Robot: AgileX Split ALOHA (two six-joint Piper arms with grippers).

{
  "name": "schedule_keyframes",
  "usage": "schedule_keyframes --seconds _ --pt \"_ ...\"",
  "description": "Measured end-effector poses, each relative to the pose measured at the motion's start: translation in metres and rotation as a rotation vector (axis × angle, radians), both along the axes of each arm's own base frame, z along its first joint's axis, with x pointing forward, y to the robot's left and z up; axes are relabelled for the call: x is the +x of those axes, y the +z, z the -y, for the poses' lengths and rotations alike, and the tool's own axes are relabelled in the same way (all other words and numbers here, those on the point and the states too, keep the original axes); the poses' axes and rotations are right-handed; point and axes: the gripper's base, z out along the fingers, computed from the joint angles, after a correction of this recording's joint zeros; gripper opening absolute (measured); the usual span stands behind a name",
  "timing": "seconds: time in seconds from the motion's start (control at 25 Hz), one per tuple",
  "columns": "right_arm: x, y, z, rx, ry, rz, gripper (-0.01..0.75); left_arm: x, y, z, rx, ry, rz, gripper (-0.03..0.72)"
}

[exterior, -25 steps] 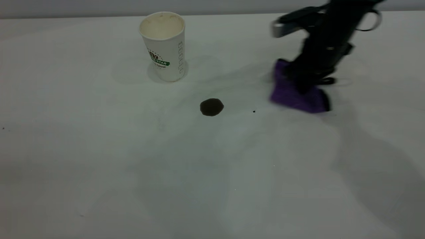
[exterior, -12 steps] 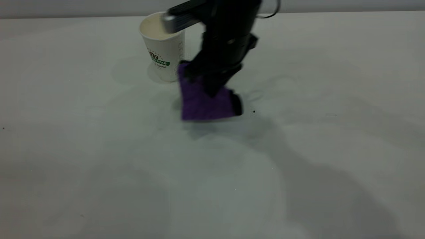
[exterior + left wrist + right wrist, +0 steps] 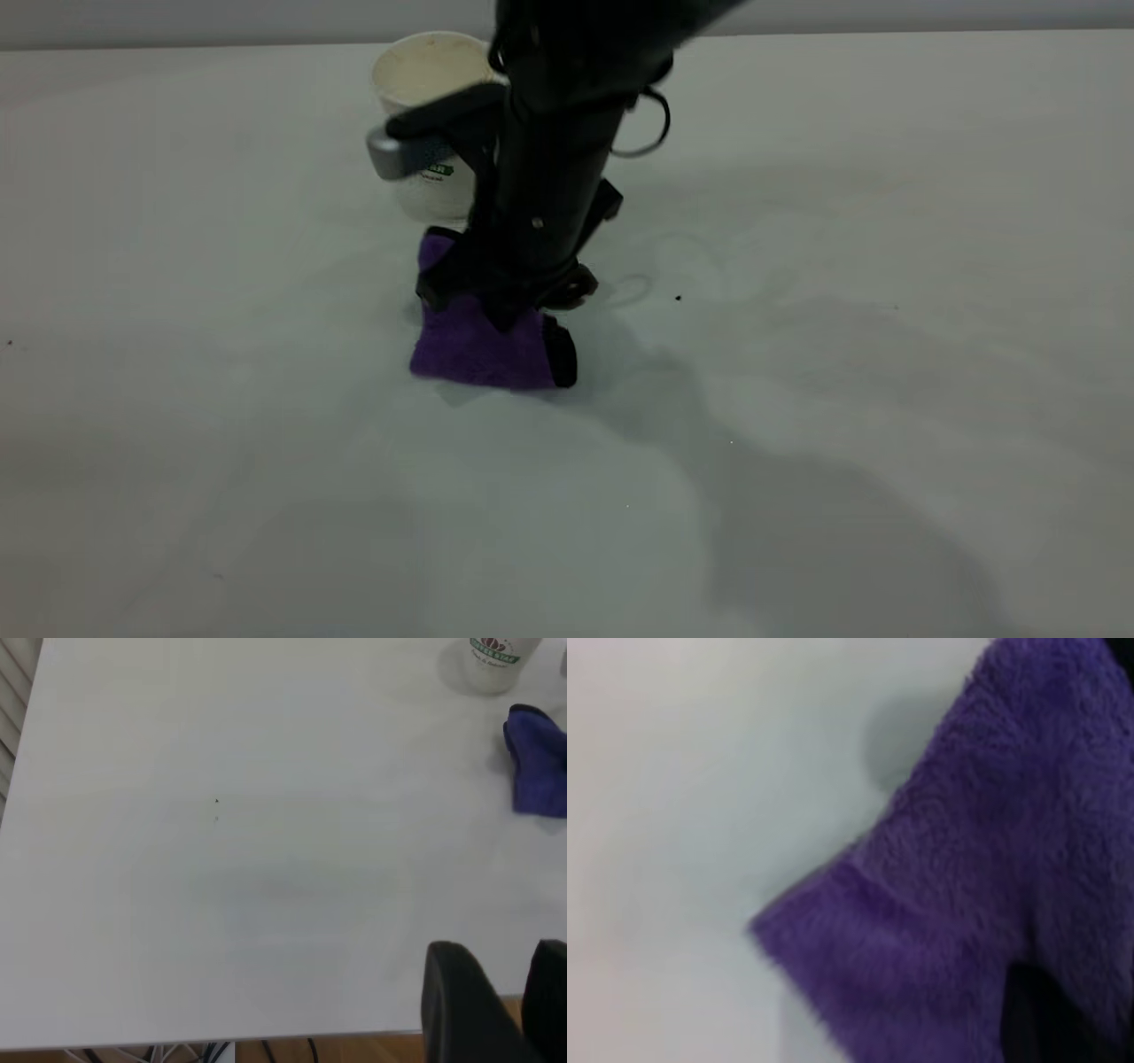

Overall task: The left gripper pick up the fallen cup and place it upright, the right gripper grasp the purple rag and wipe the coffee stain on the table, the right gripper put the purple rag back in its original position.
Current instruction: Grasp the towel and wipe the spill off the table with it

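Exterior view: fuzzy purple rag [image 3: 483, 350], smooth white table [image 3: 886, 266].

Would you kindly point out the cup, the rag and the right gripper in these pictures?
cup [image 3: 416, 75]: exterior view, on the cream inside near the rim.
rag [image 3: 474, 350]: exterior view, on the purple pile lying on the table.
right gripper [image 3: 496, 306]: exterior view, at the fingertips pinching the rag.

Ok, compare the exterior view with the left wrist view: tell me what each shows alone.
Exterior only: the right gripper pressing the purple rag onto the table, plus the cup's open mouth, upright behind the arm.

Left wrist only: the left gripper, open, parked over the table's near edge, wooden floor below.

Both: rag, cup base, white table. The coffee stain shows in neither.
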Motion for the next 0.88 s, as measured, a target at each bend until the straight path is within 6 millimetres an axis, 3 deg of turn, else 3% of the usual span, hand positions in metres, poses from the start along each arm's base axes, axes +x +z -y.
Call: schedule_keyframes --seconds 0.16,0.28,0.52,0.88 --pt "0.012 -0.008 0.012 0.021 -0.063 0.006 0.070 0.000 0.000 0.000 0.000 0.000 0.000 0.239" --pt "0.030 -0.008 0.032 0.030 -0.131 0.008 0.070 0.000 0.000 0.000 0.000 0.000 0.000 0.239" --pt "0.070 -0.008 0.107 -0.006 -0.289 -0.052 0.070 0.000 0.000 0.000 0.000 0.000 0.000 0.239" --pt "0.093 -0.007 0.218 -0.137 -0.450 -0.203 0.072 0.000 0.000 0.000 0.000 0.000 0.000 0.239"
